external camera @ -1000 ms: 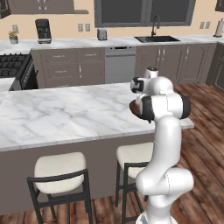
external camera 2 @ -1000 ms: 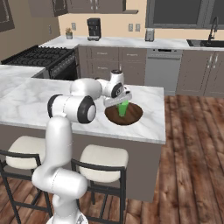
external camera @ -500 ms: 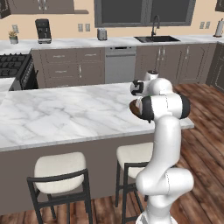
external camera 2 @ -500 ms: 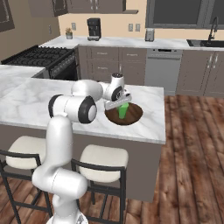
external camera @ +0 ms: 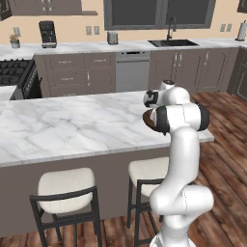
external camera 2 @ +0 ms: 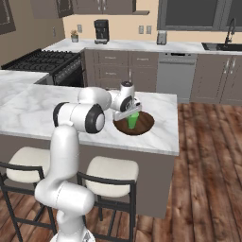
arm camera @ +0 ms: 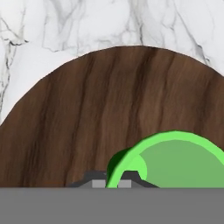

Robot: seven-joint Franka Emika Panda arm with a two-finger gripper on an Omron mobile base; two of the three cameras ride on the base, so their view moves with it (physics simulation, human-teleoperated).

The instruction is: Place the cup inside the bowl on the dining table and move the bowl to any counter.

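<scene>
The wide dark brown bowl [external camera 2: 143,126] rests near the right end of the dining table [external camera 2: 38,111], and its wood-grain floor [arm camera: 87,122] spreads under the hand. The green cup [external camera 2: 133,121] stands upright inside the bowl, its rim [arm camera: 175,136] low in the hand view. My gripper [external camera 2: 129,112] reaches down from above and is shut on the cup, whose wall passes between the fingertips [arm camera: 94,178]. In the left base view the arm hides most of the bowl [external camera: 146,117], and the cup is hidden there.
The wall counter [external camera: 96,47] with black sink [external camera: 172,43] and faucet runs along the back, with a stove [external camera 2: 42,61] at its left. Cushioned stools [external camera: 65,185] stand at the table's near side. Wooden floor lies to the right of the table.
Almost nothing has changed. The cup seems to sit a touch lower in the bowl than a second ago. The grip has stayed shut.
</scene>
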